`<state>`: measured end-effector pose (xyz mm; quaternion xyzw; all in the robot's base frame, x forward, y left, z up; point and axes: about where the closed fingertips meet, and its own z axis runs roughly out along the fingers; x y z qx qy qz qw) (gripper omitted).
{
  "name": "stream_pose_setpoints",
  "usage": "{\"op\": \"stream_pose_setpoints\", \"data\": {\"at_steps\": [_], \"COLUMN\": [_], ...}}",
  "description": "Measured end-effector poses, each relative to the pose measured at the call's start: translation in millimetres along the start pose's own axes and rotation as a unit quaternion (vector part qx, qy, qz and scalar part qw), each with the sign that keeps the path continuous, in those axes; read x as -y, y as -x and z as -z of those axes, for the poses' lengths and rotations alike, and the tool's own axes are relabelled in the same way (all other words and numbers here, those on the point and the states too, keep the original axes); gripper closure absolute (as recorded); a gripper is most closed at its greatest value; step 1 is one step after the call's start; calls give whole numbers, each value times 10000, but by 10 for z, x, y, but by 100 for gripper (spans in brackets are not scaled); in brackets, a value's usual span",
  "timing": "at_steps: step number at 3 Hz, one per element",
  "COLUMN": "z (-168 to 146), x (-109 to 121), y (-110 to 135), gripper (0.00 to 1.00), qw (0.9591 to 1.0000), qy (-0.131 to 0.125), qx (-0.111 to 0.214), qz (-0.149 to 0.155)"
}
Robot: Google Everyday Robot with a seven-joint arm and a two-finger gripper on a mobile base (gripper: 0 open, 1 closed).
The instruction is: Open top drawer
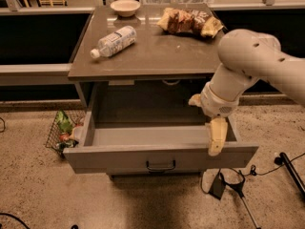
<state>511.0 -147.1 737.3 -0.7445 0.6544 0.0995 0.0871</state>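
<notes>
The top drawer (119, 157) stands pulled far out from under the grey table (157, 56). Its flat grey front faces me, with a small dark loop handle (160, 166) at its centre. The grey box inside shows nothing in it. My gripper (217, 136) hangs at the end of the white arm (248, 61), pointing down over the right end of the drawer, just behind the front panel's top edge. It is well to the right of the handle and holds nothing that I can see.
On the tabletop lie a plastic bottle (114, 41) on its side, a small bowl (125, 7) and snack bags (188, 20). A wire basket (64, 130) with litter stands on the floor at the left. Cables and a black stand (224, 182) lie at the right.
</notes>
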Motion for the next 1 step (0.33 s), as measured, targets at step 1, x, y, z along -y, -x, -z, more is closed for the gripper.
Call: {"op": "stream_pose_setpoints", "data": {"at_steps": [1], "z": [483], "x": [35], "y": [48], "gripper": [0], "qw": [9989], "qy": [-363], "qx": [-283], "qz": [93]}}
